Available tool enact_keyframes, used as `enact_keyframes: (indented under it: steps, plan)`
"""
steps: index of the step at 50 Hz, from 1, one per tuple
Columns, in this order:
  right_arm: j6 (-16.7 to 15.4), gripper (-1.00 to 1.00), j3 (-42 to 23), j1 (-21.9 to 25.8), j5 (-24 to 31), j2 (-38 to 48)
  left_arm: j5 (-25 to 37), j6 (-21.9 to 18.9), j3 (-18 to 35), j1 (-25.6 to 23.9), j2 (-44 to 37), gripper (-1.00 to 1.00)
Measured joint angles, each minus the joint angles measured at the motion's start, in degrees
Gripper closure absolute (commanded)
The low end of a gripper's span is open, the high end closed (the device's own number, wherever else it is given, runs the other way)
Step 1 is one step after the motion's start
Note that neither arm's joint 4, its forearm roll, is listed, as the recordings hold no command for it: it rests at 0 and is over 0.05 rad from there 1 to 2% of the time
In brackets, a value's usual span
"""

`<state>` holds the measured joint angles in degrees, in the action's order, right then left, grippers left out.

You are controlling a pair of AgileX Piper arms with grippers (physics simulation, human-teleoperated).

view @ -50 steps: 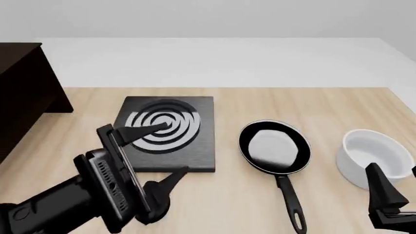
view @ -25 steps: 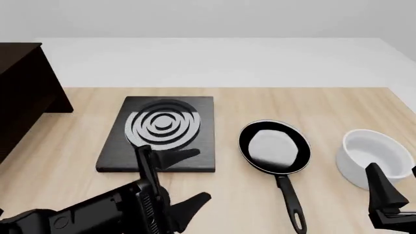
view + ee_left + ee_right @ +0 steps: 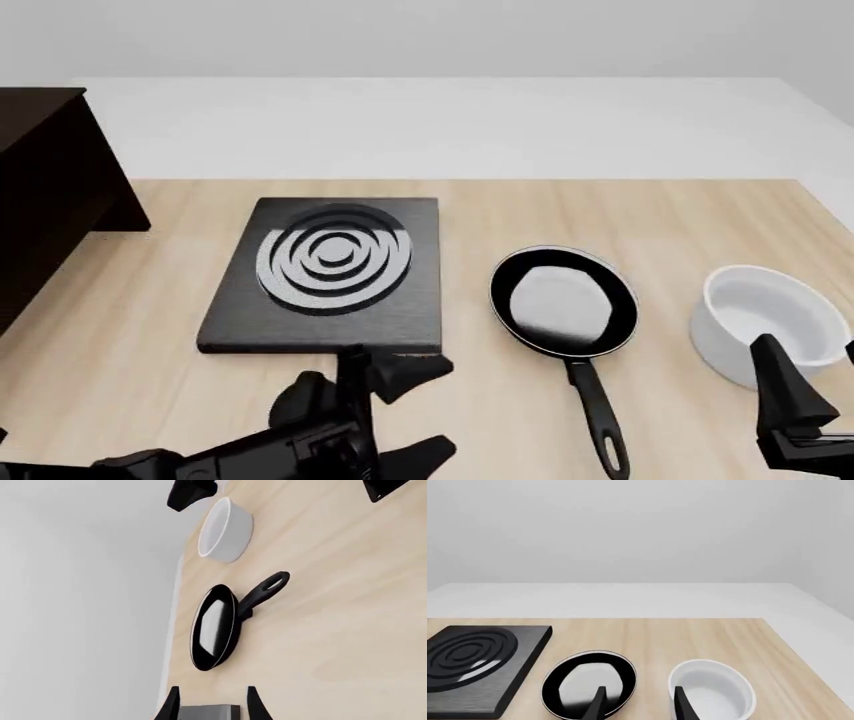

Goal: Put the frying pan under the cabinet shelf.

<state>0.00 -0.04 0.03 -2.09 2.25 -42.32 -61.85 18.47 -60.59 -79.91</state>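
Approach step: pan [image 3: 562, 300] sits untouched on the table, right of the stove [image 3: 327, 275], handle toward the near edge; cabinet [image 3: 54, 190] is well apart at far left. Left gripper [image 3: 400, 410], fingers spread & empty, is near-left of the pan. Next it needs to close on the stove knob. Right gripper [image 3: 637, 702] also spread, idle by the bowl [image 3: 767, 325]. Only the front view shows the cabinet; left wrist view shows the handle's loop clearly.
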Motion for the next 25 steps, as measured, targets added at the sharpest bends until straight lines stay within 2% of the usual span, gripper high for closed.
enact_keyframes:
  steps: [25]
  plan:
    - [0.0, -1.0, 0.0, 0.0, 0.0, 0.0, -6.8, -4.0, 1.8, -4.8, -12.1, -1.0]
